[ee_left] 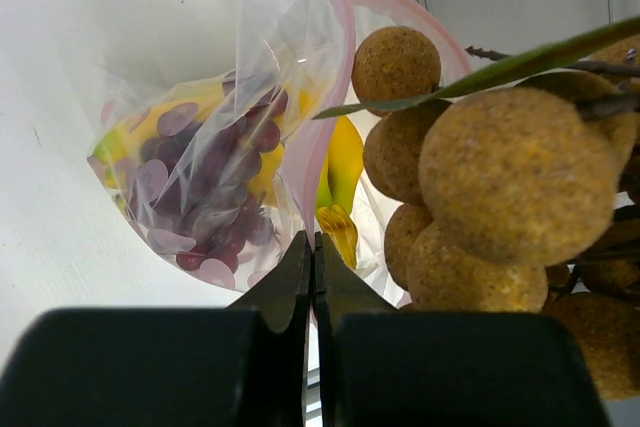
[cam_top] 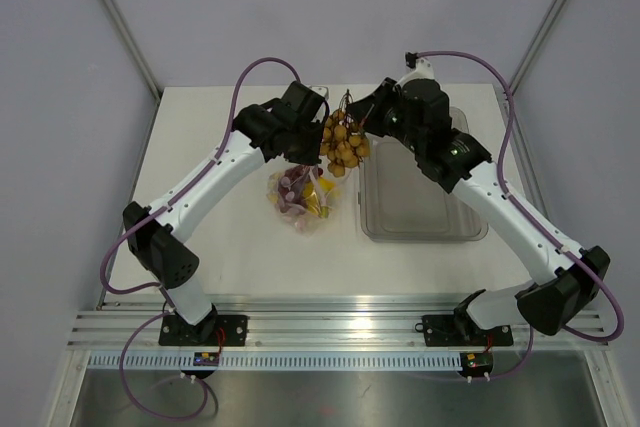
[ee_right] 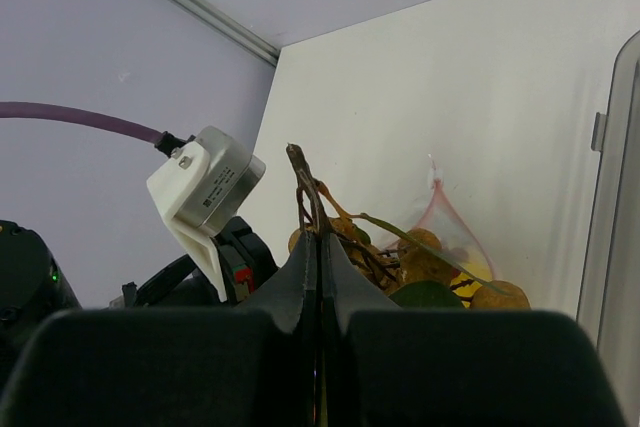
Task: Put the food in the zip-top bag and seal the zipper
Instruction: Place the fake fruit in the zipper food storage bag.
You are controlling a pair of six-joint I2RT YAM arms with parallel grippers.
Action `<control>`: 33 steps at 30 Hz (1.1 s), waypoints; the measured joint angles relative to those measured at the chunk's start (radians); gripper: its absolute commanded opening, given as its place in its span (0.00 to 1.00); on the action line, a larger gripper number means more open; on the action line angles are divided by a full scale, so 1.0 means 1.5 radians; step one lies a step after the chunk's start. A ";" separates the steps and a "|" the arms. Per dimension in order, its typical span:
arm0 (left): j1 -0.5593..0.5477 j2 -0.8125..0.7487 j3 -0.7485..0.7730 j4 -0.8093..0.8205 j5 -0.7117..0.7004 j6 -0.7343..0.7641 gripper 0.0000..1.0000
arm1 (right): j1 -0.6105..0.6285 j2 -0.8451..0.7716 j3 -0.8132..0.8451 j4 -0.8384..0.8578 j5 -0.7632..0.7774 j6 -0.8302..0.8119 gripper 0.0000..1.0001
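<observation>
The zip-top bag [cam_top: 300,202] lies mid-table, clear with pink dots, holding dark red grapes [ee_left: 215,182] and yellow bananas [ee_left: 342,172]. My left gripper [ee_left: 313,242] is shut on the bag's pink zipper edge [ee_left: 330,97] and holds the mouth up; from above this gripper [cam_top: 312,161] sits at the bag's far end. My right gripper [ee_right: 320,237] is shut on the woody stem [ee_right: 303,177] of the tan round fruit cluster [cam_top: 342,143]. The cluster hangs just over the bag's open mouth [ee_right: 452,219]. Its fruits [ee_left: 510,177] fill the right of the left wrist view.
A rigid clear rectangular tray [cam_top: 420,202] stands right of the bag, under my right arm, and its edge [ee_right: 615,207] shows in the right wrist view. The left wrist's camera housing [ee_right: 205,187] is close to the right fingers. Enclosure posts and walls ring the table.
</observation>
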 measured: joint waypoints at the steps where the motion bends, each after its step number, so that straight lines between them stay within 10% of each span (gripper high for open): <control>1: 0.000 0.000 0.000 0.000 0.000 0.000 0.00 | 0.001 -0.001 -0.006 0.006 0.000 0.004 0.00; 33: 0.000 0.000 0.002 -0.017 0.001 0.000 0.00 | 0.061 -0.052 -0.151 0.009 0.024 0.022 0.00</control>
